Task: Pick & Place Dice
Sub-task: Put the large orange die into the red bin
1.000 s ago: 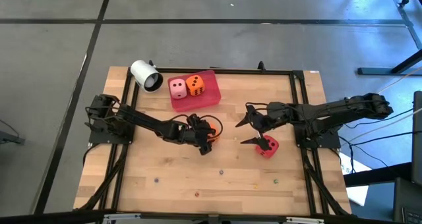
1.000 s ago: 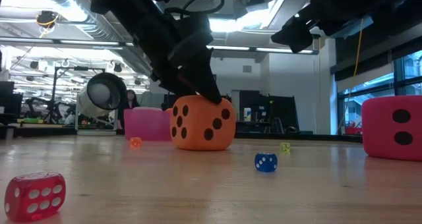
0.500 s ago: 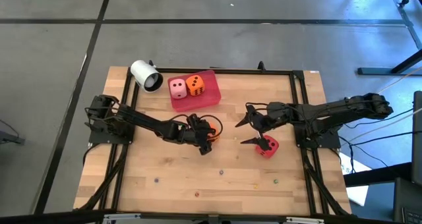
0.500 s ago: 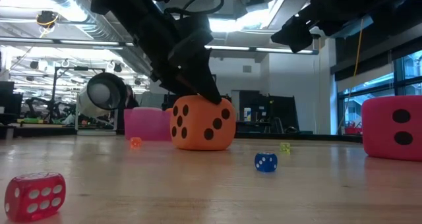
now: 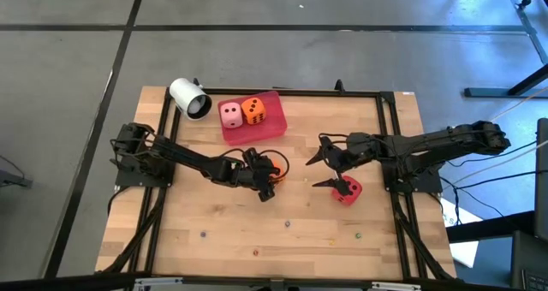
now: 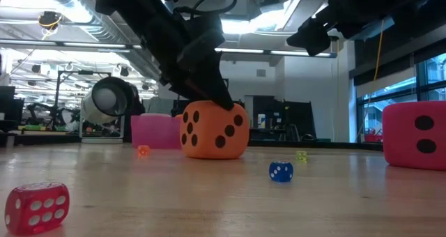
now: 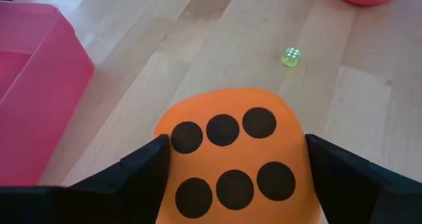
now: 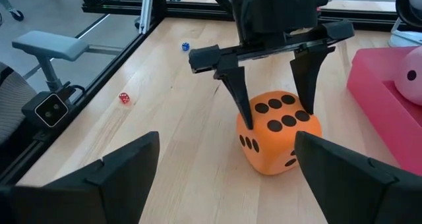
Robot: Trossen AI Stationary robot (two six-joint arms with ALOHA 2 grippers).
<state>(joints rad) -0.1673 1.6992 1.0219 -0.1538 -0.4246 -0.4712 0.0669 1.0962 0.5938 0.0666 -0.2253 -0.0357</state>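
Note:
An orange die with dark pips stands on the table's middle, just near of the red tray. My left gripper comes down over it and is shut on it. A pale pink die and a second orange die lie in the tray. The red die rests flat on the wood to the right. My right gripper hangs open above the table, just left of the red die and clear of it. My left gripper pinches the orange die between its two fingers, one on each of two opposite side faces. The fingers come from above, slanting down from the table's left. The six-pip face points up and the die's underside stays on the table.
A white roll lies by the tray's far left corner. Tiny dice are scattered on the near half of the table: red, blue, yellow-green. A black frame runs around the table's edge.

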